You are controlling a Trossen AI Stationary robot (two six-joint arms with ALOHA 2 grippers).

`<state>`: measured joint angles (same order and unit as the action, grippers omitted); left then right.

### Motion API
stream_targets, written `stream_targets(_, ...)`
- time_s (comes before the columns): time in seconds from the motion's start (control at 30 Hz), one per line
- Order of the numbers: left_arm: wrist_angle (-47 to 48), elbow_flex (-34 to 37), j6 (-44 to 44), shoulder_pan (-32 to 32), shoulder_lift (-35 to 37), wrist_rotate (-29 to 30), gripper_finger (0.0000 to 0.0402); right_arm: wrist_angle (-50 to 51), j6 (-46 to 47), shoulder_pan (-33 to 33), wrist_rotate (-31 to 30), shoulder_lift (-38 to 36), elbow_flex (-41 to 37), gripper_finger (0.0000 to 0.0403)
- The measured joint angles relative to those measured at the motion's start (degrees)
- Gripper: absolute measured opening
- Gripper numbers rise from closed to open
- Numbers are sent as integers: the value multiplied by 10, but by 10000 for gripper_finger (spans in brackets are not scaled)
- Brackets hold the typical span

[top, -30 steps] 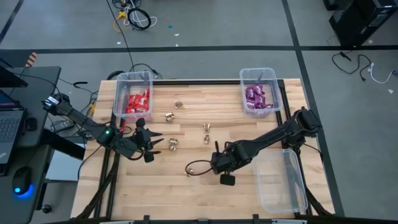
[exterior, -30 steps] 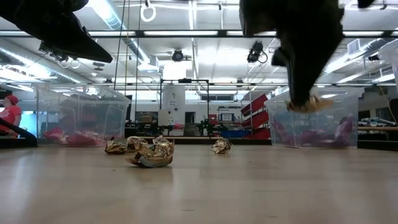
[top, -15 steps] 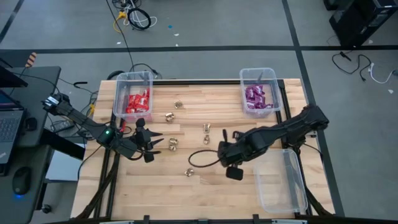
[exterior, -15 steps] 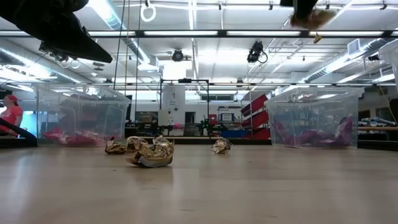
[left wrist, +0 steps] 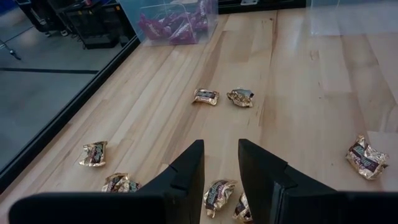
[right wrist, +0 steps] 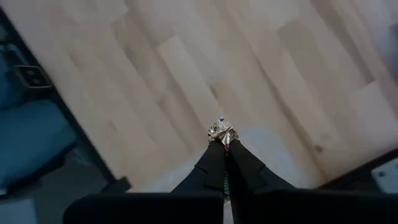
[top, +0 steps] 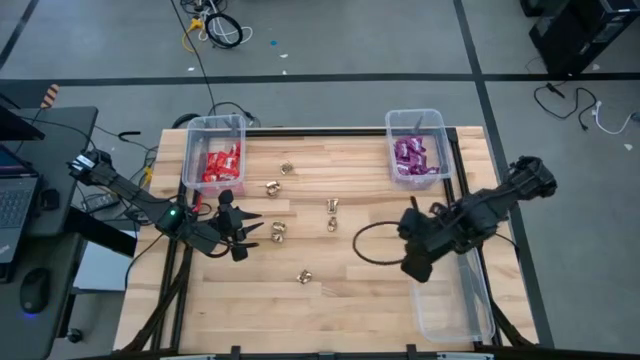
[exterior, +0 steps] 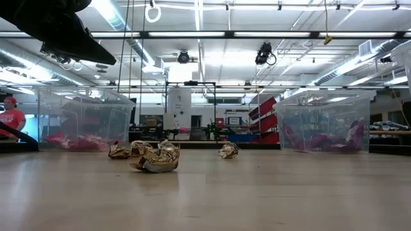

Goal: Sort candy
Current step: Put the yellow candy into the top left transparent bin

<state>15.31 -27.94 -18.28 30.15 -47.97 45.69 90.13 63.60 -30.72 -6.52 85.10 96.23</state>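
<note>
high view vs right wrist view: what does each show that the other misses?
High view only: red-candy bin, purple-candy bin, empty bin, loose gold candies on the table, and the left tool waiting near one of them.

Right wrist view only: a gold candy pinched in the right tool's shut fingertips.

Both: the right tool, at the empty bin's edge, and the wooden table.

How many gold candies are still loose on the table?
7 gold candies: two mid-table, two near the red bin, two by the left claw, one alone. Overlaps could hide more.
</note>
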Motion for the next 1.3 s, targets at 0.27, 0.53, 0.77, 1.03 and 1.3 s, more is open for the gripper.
stream_targets(0.27, -1, 0, 0, 0, 0, 0, 102, -2, 79, -60, -1, -33, -48, 0)
stream_targets(0.53, -2, 0, 0, 0, 0, 0, 102, -3, 91, -112, 0, -64, -117, 0)
stream_targets(0.77, -2, 0, -2, 0, 0, 0, 102, -62, 115, -145, 5, -91, -204, 0)
stream_targets(1.03, -2, 0, -2, 0, 0, 0, 102, -191, 164, -180, 19, -109, -320, 0)
stream_targets(1.3, -2, 0, -2, 0, 0, 0, 102, -280, 177, -219, 26, -109, -393, 0)
